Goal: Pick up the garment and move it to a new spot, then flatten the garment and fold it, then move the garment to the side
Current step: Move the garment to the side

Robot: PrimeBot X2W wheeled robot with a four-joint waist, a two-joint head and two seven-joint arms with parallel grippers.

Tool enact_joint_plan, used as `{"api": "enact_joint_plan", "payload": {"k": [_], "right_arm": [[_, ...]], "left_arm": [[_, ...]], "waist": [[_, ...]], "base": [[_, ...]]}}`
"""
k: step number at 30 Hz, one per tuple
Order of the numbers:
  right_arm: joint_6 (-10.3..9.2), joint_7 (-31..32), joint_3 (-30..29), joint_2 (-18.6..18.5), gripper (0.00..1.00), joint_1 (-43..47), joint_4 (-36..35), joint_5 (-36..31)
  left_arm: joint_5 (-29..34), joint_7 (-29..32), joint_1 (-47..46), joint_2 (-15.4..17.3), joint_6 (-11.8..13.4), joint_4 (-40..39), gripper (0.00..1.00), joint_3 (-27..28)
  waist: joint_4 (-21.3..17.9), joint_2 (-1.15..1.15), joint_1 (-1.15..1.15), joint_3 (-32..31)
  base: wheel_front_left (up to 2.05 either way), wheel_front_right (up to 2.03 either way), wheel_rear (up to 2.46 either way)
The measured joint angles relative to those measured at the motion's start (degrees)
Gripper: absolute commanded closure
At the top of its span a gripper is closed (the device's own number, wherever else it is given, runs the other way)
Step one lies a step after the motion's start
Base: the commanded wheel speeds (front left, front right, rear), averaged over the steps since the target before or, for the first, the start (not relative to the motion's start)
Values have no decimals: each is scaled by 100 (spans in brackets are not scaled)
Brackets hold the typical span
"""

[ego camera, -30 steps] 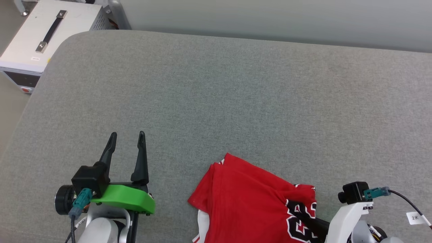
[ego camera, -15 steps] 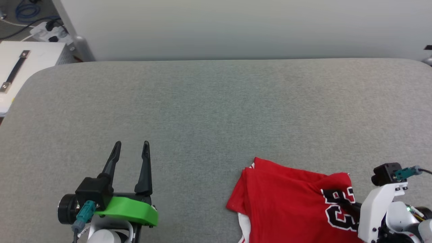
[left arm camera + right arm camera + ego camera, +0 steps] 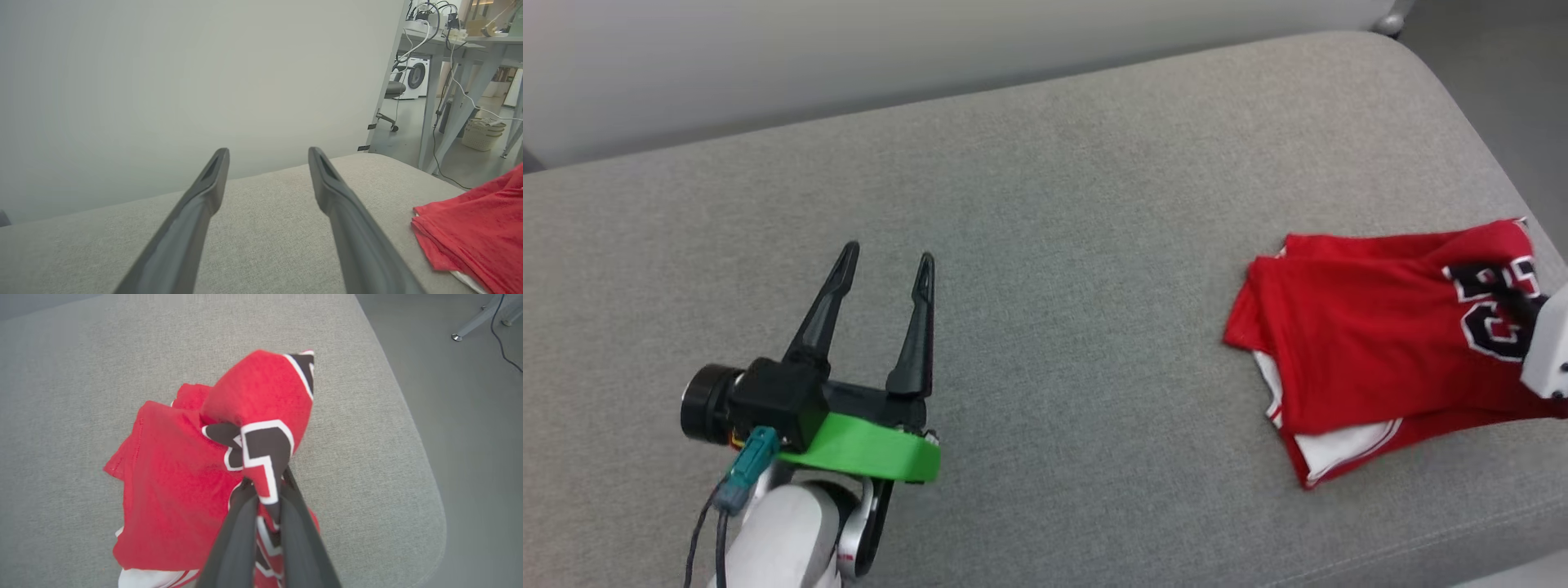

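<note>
1. So the right gripper (image 3: 267,484) is clamped tight on a fold of the shirt (image 3: 175,490), right at the black number patch. The cloth bunches up past its tips.
2. The rest of the shirt droops from those jaws onto the grey cushion (image 3: 61,396) in folded red layers, with a bit of white poking out underneath.
3. The left gripper (image 3: 887,253) has its jaws spread wide with nothing between them. Its fingers are high over bare cushion, pointing toward the wall (image 3: 163,81).
4. The shirt sits well off to the right of those open jaws.
</note>
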Motion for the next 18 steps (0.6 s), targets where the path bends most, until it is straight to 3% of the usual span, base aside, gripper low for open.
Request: {"api": "enact_joint_plan", "payload": {"k": [6,18], "right_arm": [[0,-445,-324,-316,100,-806,589,-115],[0,-1633,-720,-688,100,-2020,1621,-475]], "left_arm": [[200,232,-742,102,-204,-221,0,-179],[528,570,-1819,250,-412,-709,0,-366]], "waist": [[-293,0,0,685],[-451,0,1,2188]], "base": [[0,0,0],[0,0,0]]}}
